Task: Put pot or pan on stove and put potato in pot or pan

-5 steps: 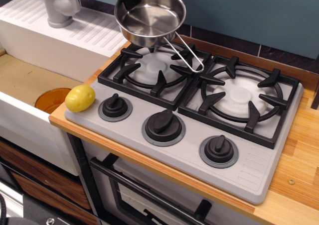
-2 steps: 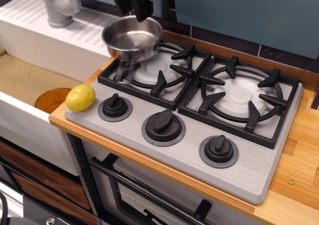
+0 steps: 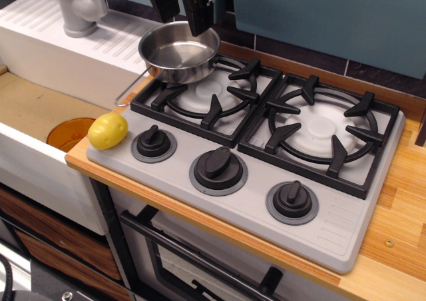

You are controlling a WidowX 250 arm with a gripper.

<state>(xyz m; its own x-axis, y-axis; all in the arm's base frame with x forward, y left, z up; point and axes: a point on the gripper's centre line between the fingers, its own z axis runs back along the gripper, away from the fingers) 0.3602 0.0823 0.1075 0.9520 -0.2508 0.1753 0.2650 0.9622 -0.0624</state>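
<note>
Gripper (image 3: 181, 4) over the pan's far rim, jaws spread either side, pan (image 3: 178, 50) at the stove's (image 3: 266, 201) back-left corner, potato (image 3: 108, 130) on front-left corner

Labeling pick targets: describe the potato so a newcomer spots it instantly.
Start at the grey stove with its three black knobs. The potato sits on its front-left corner, beside the leftmost knob. It is smooth, oval and yellow, unlike the orange cup in the sink below.

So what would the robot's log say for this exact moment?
gripper: above pan rim | pan: back-left corner of stove, empty | potato: stove's front-left corner, untouched
</note>
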